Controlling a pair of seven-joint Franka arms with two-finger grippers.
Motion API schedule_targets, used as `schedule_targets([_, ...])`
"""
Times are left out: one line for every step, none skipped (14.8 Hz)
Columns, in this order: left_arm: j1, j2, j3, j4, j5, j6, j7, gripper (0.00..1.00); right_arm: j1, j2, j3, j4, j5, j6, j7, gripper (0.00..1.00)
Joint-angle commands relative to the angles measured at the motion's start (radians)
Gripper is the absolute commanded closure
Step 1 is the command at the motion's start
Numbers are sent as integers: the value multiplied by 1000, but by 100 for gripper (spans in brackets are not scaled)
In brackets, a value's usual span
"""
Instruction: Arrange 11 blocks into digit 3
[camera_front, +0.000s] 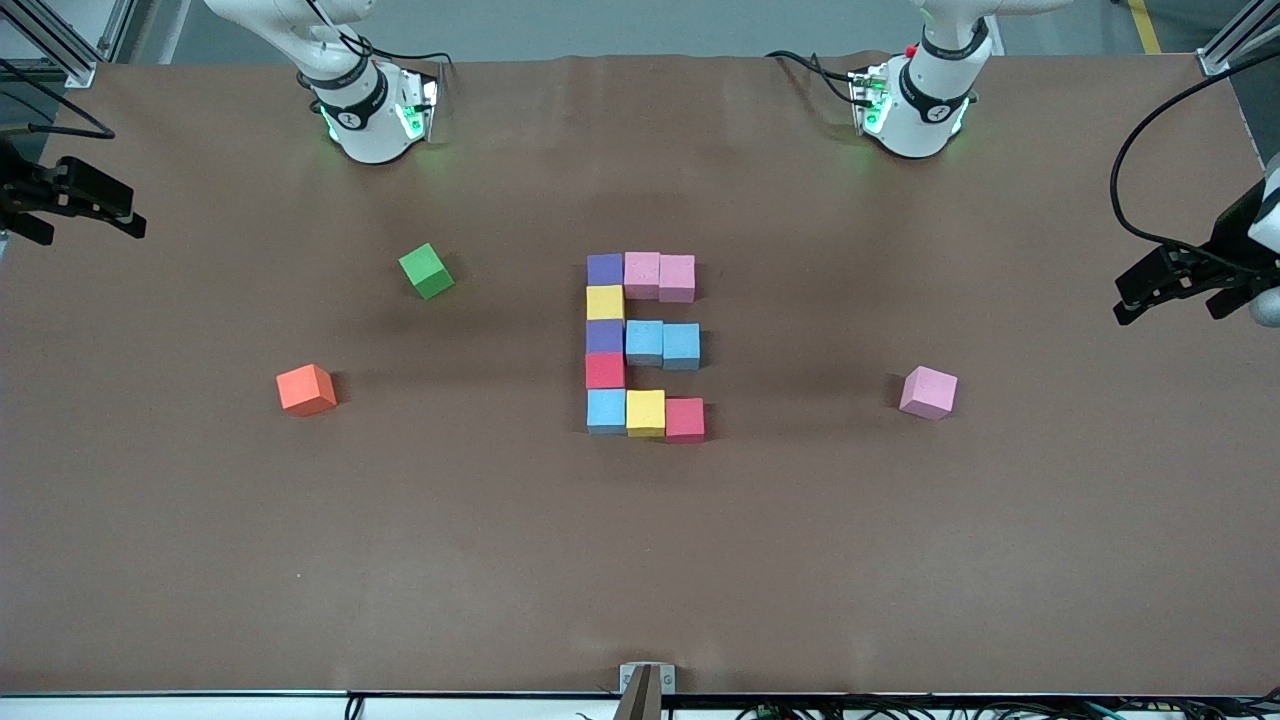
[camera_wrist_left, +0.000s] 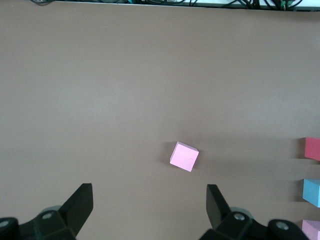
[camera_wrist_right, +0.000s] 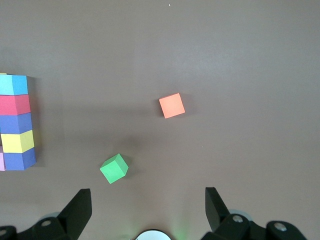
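both arms have fingers apart, left gripper (camera_wrist_left: 149, 202) and right gripper (camera_wrist_right: 147, 207) clear of the blocks (camera_front: 643, 345) since the digit looks complete.

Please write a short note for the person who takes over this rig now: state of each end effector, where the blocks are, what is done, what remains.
Left end effector: open, holds nothing, still moving at the left arm's end of the table.
Right end effector: open, holds nothing, parked at the right arm's end.
Block figure at mid table: eleven blocks, touching, in a column of five with three two-block arms toward the left arm's end. From the robots' side it reads as a 3.
Loose: pink cube toward the left arm's end; green cube and orange cube toward the right arm's end.
Left: apparently nothing; confirm the figure.
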Motion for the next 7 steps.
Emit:
schedule_targets([17,-29,-11,22,-11,-31,19,0,-3,-20,2,-12,8,-6,-9,0])
schedule_targets([18,-29,-9,42,-11,-56,38,0,-3,-20,2,-12,7,-6,-9,0])
schedule_targets([18,-24,-8,64,-17,-86,61,0,-3,-20,2,-12,8,-6,-9,0])
schedule_targets([18,-24,-8,68,-18,-106,61,0,-3,-20,2,-14,8,-6,-9,0])
schedule_targets([18,-29,-8,69,-20,-120,55,0,-3,-20,2,-12,7,-4,-9,0])
schedule_targets([18,-30,-8,70,-18,-137,56,0,-3,-20,2,-12,8,-4,-9,0])
schedule_targets([18,-32,-8,70,-20,-154,56,0,-3,-20,2,-14,7,-4,-9,0])
